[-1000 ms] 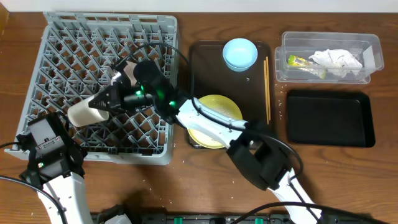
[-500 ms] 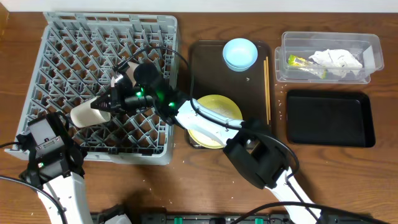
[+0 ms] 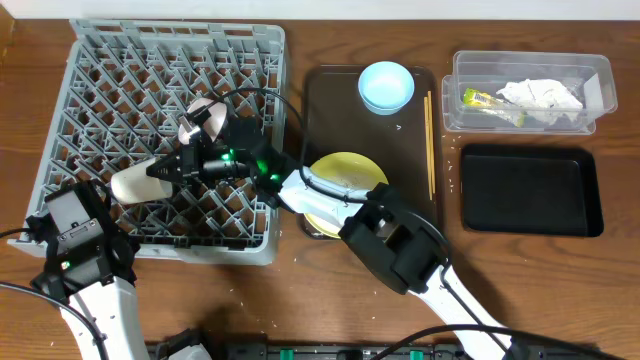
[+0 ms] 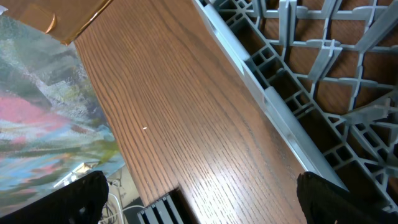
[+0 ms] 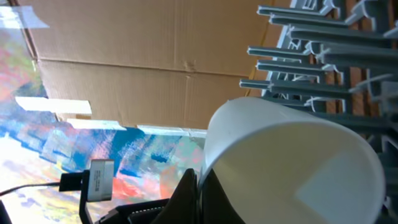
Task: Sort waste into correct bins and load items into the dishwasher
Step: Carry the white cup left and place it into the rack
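Observation:
My right gripper (image 3: 163, 170) reaches across the grey dishwasher rack (image 3: 110, 70) and is shut on the rim of the cream cup (image 3: 130, 185). The cup is tipped on its side just above the pegs at the rack's front left. In the right wrist view the fingers (image 5: 186, 196) pinch the cup (image 5: 292, 162) wall. A pinkish-white bowl (image 3: 197, 115) sits in the rack, partly hidden behind the arm. The yellow plate (image 3: 350, 175), blue bowl (image 3: 386, 86) and chopsticks (image 3: 430, 140) are on the brown tray. My left gripper (image 4: 208, 196) is open over bare table beside the rack's edge (image 4: 273, 102).
The clear tub (image 3: 600, 70) at the back right holds the white napkin (image 3: 542, 95) and the yellow-green wrapper (image 3: 483, 99). The black tray (image 3: 530, 190) lies in front of it. The brown serving tray (image 3: 325, 110) sits between the rack and the bins. My left arm (image 3: 75, 240) stands at the rack's front left corner.
My right gripper has carried the cup a little further left over the rack. The pinkish-white bowl shows more behind the arm. The left arm has not moved.

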### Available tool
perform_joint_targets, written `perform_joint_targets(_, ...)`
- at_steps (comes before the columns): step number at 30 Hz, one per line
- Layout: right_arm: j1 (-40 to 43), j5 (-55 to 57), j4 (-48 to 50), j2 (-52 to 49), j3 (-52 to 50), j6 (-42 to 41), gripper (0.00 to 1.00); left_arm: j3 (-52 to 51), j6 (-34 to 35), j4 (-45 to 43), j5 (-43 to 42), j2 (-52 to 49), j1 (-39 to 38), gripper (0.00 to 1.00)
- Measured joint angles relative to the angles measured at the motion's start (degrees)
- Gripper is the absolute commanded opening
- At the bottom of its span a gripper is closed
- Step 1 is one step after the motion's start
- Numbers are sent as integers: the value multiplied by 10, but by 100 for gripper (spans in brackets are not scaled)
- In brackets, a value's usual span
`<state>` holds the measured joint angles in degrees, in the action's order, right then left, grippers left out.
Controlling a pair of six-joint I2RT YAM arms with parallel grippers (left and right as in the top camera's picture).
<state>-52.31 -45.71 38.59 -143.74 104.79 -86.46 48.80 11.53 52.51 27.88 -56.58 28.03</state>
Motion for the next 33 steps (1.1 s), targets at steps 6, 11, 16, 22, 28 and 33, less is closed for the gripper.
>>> perform_joint_targets(6,0,-2,-71,11,11,15,1,0,0,0,0,0,0,98)
perform_joint_targets(11,1,-7,-142,26,17,48,1,0,0,0,0,0,0,98)
perform_joint_targets(16,0,-2,-262,59,21,110,2,0,0,0,0,0,0,98)
perform_joint_targets(22,1,10,-322,75,20,165,2,0,0,0,0,0,0,98)
perform_joint_targets(28,2,19,-371,88,20,207,4,0,0,0,0,0,0,98)
perform_joint_targets(33,2,26,-406,95,20,238,6,0,0,0,0,0,0,98)
